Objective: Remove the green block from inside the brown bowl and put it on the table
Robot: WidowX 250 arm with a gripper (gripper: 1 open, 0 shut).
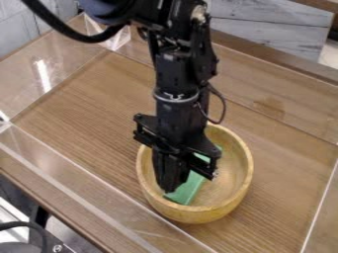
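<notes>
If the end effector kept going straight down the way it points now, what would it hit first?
Most likely the floor of the brown bowl. The end effector points steeply down inside it, beside the green block, so the fingertips would probably touch first, though depth is hard to judge.
</notes>
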